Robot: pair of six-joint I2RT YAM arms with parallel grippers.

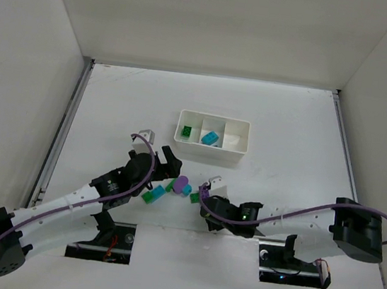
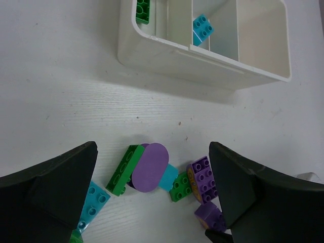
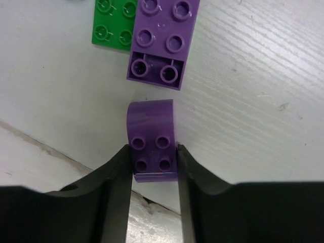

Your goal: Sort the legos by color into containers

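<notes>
Right wrist view: with the right end effector (image 3: 153, 152) clenched on the small purple brick (image 3: 151, 121), lift vertically to clear the longer purple brick (image 3: 162, 40) just ahead.

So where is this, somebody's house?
Probably a robot test booth, not a house: bare white walls box in the table, a left arm and right arm are mounted at its edge, with Lego bricks and a sorting tray.
</notes>
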